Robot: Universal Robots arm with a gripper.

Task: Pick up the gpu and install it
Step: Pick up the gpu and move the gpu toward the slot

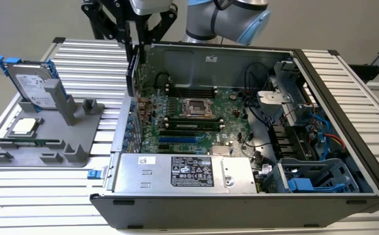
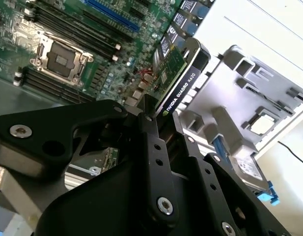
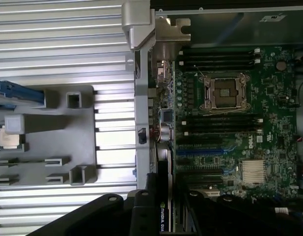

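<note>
Within the second wrist view, end effector [image 2: 158, 115] clamps gpu [image 2: 178, 78].

Bright, even light; the ribbed silver aluminium table [image 1: 85, 54] glares white at the exterior view's upper left; shadows are soft.

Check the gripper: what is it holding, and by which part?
The gripper holds the graphics card, pinched across its flat faces at the edge nearest the wrist; the rest sticks out free.
</note>
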